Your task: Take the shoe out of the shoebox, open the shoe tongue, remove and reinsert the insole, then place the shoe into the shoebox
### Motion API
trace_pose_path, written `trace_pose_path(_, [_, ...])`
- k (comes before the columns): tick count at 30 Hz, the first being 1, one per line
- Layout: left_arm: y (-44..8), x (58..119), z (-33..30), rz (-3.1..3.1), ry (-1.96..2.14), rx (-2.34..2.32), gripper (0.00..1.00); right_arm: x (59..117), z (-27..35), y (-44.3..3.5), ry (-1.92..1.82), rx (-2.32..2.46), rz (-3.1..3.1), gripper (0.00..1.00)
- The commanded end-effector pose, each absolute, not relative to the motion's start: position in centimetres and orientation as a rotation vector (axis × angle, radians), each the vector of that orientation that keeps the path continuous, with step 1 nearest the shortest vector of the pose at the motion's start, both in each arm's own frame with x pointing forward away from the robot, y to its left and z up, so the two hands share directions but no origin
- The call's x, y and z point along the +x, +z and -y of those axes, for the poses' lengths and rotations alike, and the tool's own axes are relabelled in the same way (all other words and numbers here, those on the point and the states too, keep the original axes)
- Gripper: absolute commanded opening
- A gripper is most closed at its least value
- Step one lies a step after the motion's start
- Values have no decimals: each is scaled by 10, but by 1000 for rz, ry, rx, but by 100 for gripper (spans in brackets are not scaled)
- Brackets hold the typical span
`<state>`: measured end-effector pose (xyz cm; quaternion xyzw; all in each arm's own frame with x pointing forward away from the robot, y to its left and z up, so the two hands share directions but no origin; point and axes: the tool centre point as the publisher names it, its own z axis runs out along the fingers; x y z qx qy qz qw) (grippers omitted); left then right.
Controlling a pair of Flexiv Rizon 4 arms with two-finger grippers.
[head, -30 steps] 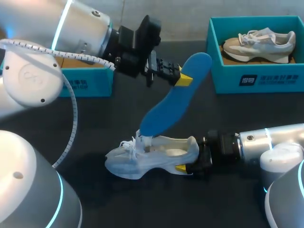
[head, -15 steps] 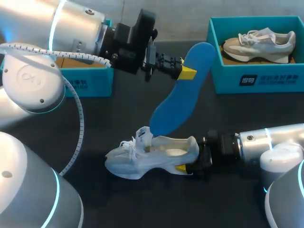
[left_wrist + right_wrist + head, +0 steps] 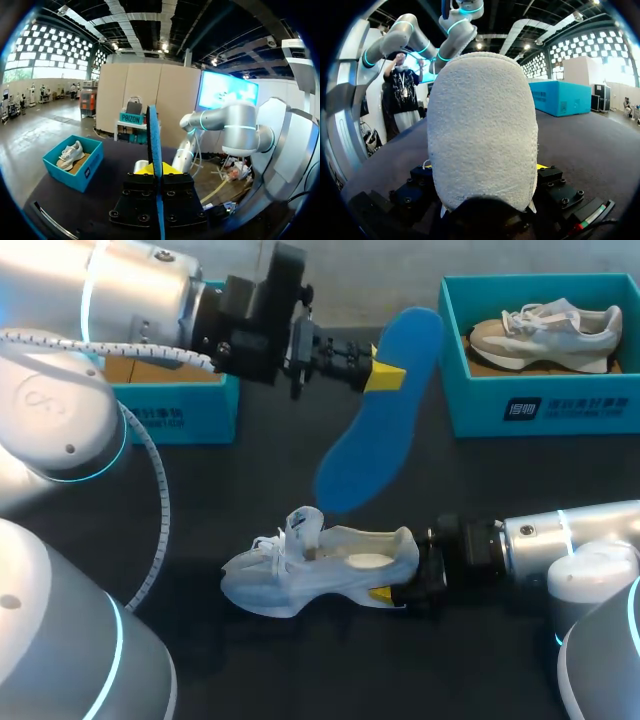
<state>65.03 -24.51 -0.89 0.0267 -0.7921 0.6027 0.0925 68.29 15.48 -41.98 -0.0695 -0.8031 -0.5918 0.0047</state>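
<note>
My left gripper [image 3: 385, 375] is shut on a blue insole [image 3: 365, 440], which hangs tilted in the air with its lower end just above the shoe. In the left wrist view the insole [image 3: 154, 135] stands edge-on between the yellow tips of the left gripper [image 3: 154, 170]. The white shoe [image 3: 300, 575] lies on the dark table, toe to the left, tongue raised. My right gripper [image 3: 400, 585] is shut on its heel. That white heel [image 3: 482, 130] fills the right wrist view between the fingers of the right gripper [image 3: 482, 175].
A teal shoebox [image 3: 480, 405] at the back right holds a grey and white shoe [image 3: 545, 330]; this shoebox [image 3: 75, 162] also shows in the left wrist view. A second teal box [image 3: 185, 415] stands at the back left, under my left arm.
My left gripper has lifted the insole up and back; its lower end has moved farther from the shoe opening. The right arm and the shoe have stayed still.
</note>
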Motion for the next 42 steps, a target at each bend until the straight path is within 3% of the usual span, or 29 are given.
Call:
trace_pose_path(1, [-6, 646, 230, 2300, 1836, 68, 0, 682, -156, -419, -1846, -220, 2520, 0])
trace_pose_path(42, [88, 614, 203, 1991, 1818, 94, 0, 682, -156, -419, -1846, -220, 2520, 0])
